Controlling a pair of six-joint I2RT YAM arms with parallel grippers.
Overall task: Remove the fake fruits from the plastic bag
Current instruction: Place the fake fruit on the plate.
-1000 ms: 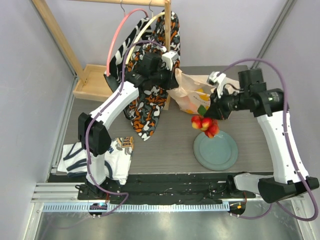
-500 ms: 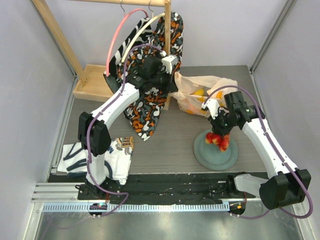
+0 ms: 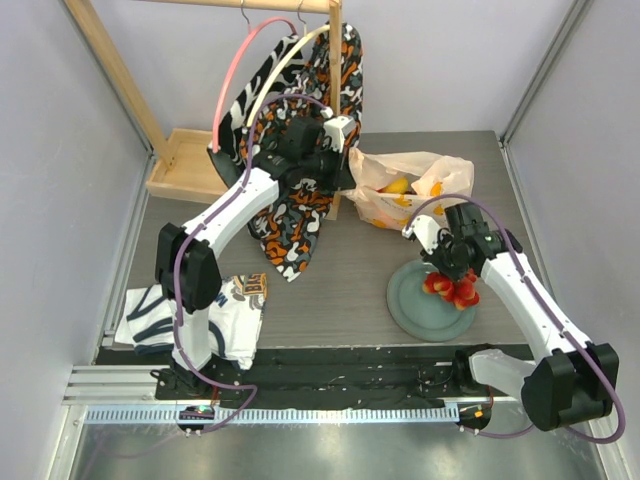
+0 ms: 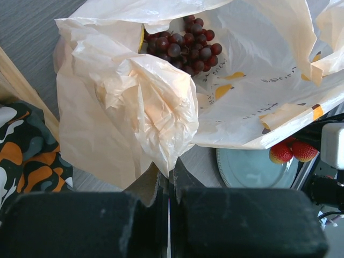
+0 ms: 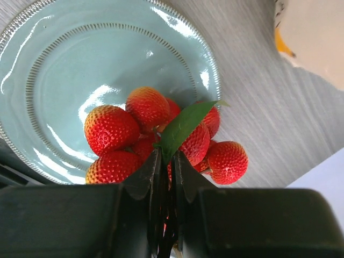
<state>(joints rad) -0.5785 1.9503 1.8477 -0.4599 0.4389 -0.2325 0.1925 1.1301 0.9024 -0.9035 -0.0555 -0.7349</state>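
Observation:
The plastic bag (image 3: 412, 183) lies crumpled at the back of the table, and orange fruit (image 3: 398, 185) shows through its mouth. My left gripper (image 4: 169, 174) is shut on a bunched fold of the bag (image 4: 145, 102). Dark purple grapes (image 4: 185, 45) lie inside the bag. My right gripper (image 5: 167, 161) is shut on the green leaf (image 5: 185, 123) of the red berry cluster (image 5: 110, 129). It holds the cluster low over the right rim of the grey-green plate (image 5: 64, 59). From above, the cluster (image 3: 453, 289) hangs at the right gripper (image 3: 446, 276), over the plate (image 3: 410, 305).
An orange-black-white patterned cloth (image 3: 300, 205) hangs from hangers on a wooden rack (image 3: 185, 165) behind my left arm. A folded white and navy cloth (image 3: 185, 315) lies at the near left. Walls close in on both sides.
My right gripper has carried the berry cluster away from the bag, toward the near right and down over the plate. The left gripper has kept its hold on the bag.

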